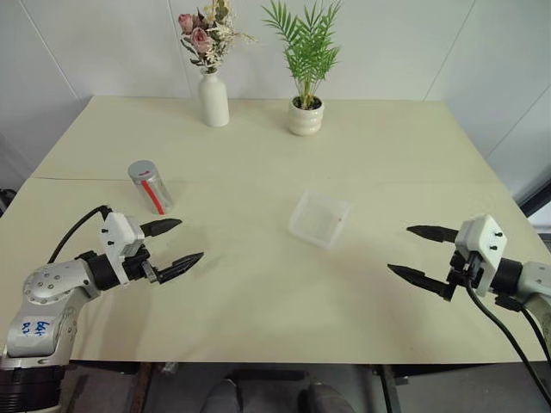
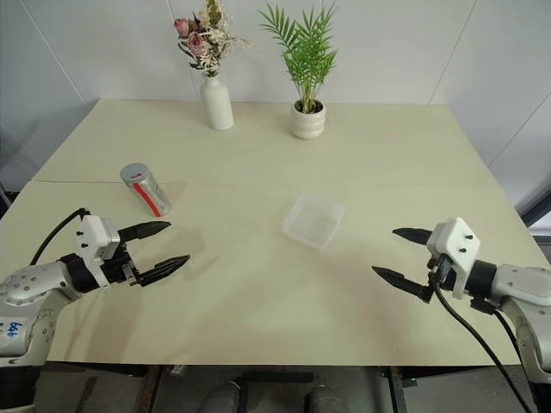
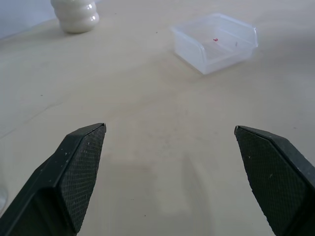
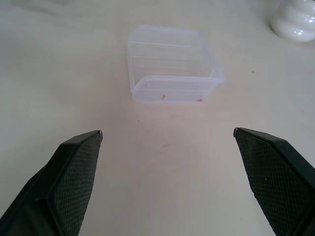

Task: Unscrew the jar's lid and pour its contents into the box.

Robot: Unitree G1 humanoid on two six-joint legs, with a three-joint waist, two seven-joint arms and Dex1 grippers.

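From the head, both arms reach low over the table's near edge, left gripper and right gripper spread wide and empty, the lidded jar beyond the left one; each wrist camera faces the clear box mid-table.

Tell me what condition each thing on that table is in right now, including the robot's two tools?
jar: standing on the table, grey lid on, untouched.
box: open-topped, resting on the table, nearly empty apart from a tiny red speck.
left tool: open, holding nothing, near the jar.
right tool: open, holding nothing.
flower vase: upright at the far edge.
plant pot: upright beside the vase.
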